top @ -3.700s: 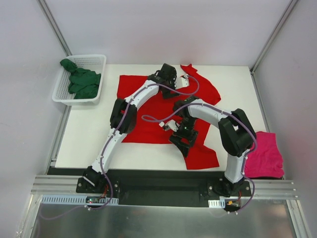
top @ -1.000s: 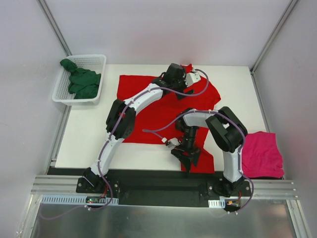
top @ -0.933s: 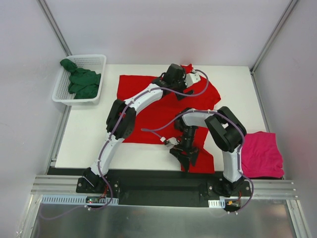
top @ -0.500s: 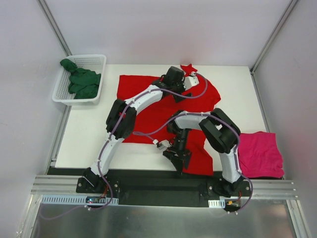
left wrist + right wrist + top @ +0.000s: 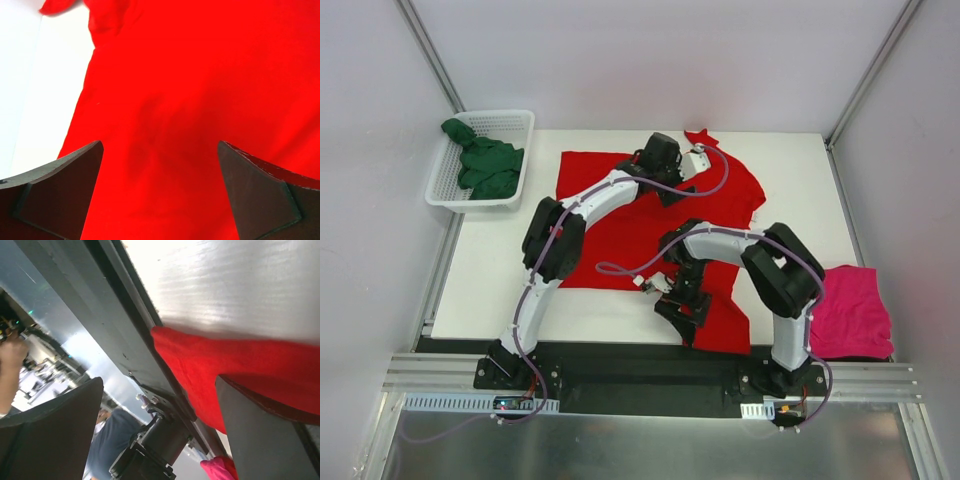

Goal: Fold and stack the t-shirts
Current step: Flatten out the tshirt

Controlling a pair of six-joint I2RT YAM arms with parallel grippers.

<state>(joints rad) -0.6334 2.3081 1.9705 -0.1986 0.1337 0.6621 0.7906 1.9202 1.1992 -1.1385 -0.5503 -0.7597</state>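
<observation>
The red t-shirt (image 5: 630,225) lies spread on the table (image 5: 500,280), unfolded. The pink t-shirt (image 5: 850,315) lies at the table's right edge, and the green t-shirt (image 5: 485,165) sits in the basket (image 5: 515,120). The left end effector (image 5: 160,150) and right end effector (image 5: 159,382) stand wide open, holding nothing. No stack exists, so folding appears barely begun.

White mesh basket (image 5: 516,128) at 10 o'clock corner of white table (image 5: 500,260). Black rail (image 5: 620,375) along table's 6 o'clock edge, silver slotted beam (image 5: 430,378) beside it. Slanted metal posts at 11 o'clock (image 5: 430,60) and 1 o'clock (image 5: 875,70).
</observation>
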